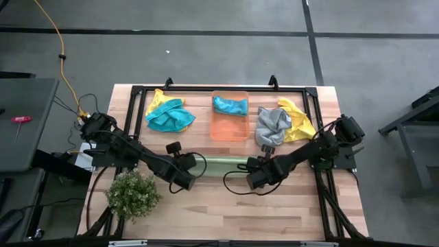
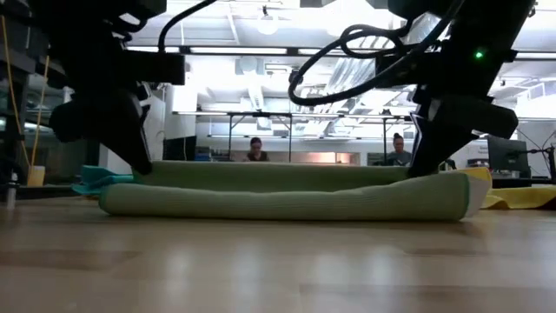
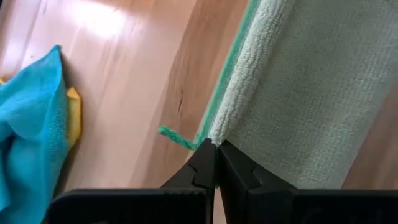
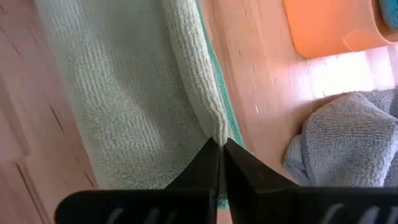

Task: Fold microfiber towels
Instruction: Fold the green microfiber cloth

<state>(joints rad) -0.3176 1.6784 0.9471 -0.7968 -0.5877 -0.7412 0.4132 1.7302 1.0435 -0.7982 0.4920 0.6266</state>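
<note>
plant (image 1: pixel 132 194) first on your far left, a small bushy green one near the front corner of the wooden table (image 1: pixel 226 213). just behind it your left arm reaches in toward the middle. your left gripper (image 3: pixel 216 148) has its fingers pressed together, pinching the edge of the light green towel (image 1: pixel 218 165) at that towel's left end; in the left wrist view you can see the fold's hem caught right at the fingertips, with a loose green thread just beside them.

behind the left arm, near the table's back edge, you have a teal towel (image 1: pixel 169 118) bunched on top of a yellow towel (image 1: pixel 157 100).

the light green towel lies as a long narrow folded strip across the table's middle, its back edge lifted off the wood, stretched between the two grippers. in the low view it shows as two layers, upper one set slightly back.

behind it sits the orange bin (image 1: pixel 230 125), with another teal cloth (image 1: pixel 230 106) lying in its rear part.

your right gripper (image 4: pixel 221 144) is likewise closed, clamped on the green strip's right end. behind it, a crumpled grey towel (image 1: pixel 272 125) touches a second yellow cloth (image 1: pixel 299 122) at the right.
</note>
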